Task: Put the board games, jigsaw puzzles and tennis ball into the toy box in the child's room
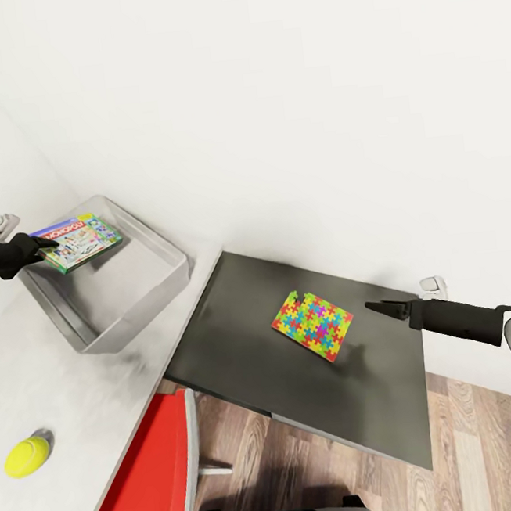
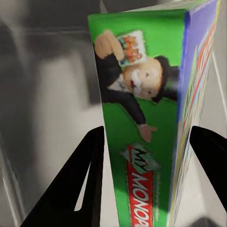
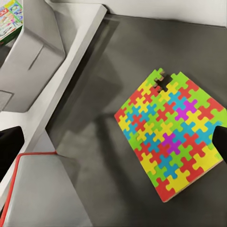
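Observation:
My left gripper [image 1: 40,245] is shut on a green-edged board game [image 1: 78,241], a Monopoly box, and holds it tilted over the far left part of the grey toy box [image 1: 133,322]. In the left wrist view the box's green edge [image 2: 142,118] sits between both fingers [image 2: 82,179]. One jigsaw puzzle [image 1: 313,325] lies flat on the table's dark-grey wing [image 1: 242,351]. My right gripper [image 1: 377,306] hovers open just right of it, and the puzzle [image 3: 170,137] lies below its spread fingertips [image 3: 9,149]. The tennis ball [image 1: 26,456] rests on the light-grey desk top, near left.
A red chair [image 1: 145,475] stands tucked against the table's front, where the light top meets the dark wing. White walls close in behind the table. Wood-plank floor [image 1: 465,454] shows at the lower right. The toy box's inside looks bare under the held game.

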Controlling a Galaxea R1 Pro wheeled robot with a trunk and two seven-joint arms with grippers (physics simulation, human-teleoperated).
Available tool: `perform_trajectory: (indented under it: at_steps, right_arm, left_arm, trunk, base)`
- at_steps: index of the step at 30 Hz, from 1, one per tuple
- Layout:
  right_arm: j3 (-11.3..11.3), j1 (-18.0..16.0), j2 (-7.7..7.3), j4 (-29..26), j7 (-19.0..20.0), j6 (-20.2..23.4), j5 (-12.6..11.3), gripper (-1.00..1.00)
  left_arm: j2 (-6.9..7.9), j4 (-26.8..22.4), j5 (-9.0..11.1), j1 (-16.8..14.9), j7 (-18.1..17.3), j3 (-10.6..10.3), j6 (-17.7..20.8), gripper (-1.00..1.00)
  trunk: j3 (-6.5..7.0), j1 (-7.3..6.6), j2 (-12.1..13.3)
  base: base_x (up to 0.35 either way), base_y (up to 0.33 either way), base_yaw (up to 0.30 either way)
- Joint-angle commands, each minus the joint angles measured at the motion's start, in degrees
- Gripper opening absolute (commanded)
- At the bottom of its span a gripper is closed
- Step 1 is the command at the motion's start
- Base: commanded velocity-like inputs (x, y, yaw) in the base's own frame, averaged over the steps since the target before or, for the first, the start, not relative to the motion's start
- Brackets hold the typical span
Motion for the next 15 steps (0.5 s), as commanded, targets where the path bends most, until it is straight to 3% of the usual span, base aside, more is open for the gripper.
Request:
perform_trajectory:
  at_steps: [1, 15]
  right_arm:
    - [-0.05, -0.05, -0.02, -0.02, 0.47, 0.22, 0.23, 1.00]
    - [-0.52, -0.05, 0.01, -0.02, 0.91, 0.22, 0.24, 1.00]
  left_arm:
    - [0.04, -0.02, -0.39, -0.07, -0.58, -0.20, 0.05, -1.00]
    - [0.04, -0.42, -0.33, -0.07, -1.43, -0.28, -0.44, -1.00]
  trunk:
    - [-0.17, 0.03, -0.10]
    - [-0.52, 0.03, -0.10]
  base:
    - [0.000, 0.000, 0.000]
    - [0.000, 0.000, 0.000]
